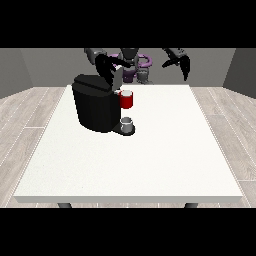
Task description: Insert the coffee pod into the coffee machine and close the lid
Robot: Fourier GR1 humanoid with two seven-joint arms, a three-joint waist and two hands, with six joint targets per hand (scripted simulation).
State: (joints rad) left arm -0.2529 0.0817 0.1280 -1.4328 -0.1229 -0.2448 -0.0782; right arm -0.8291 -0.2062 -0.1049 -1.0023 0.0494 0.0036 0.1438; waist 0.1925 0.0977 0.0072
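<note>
The black coffee machine stands on the left half of the white table. Its red pod holder juts out at the front right, with a pale rim on top; I cannot make out the pod itself. The grey lid stands tilted up above the holder. The hand at the view's left hangs just behind and above the lid, fingers pointing down, close to its top edge. The hand at the view's right is raised over the table's far edge, fingers relaxed and holding nothing.
A small grey cup sits on the machine's drip tray below the red holder. The table's front edge runs along the bottom, with wooden floor around it.
</note>
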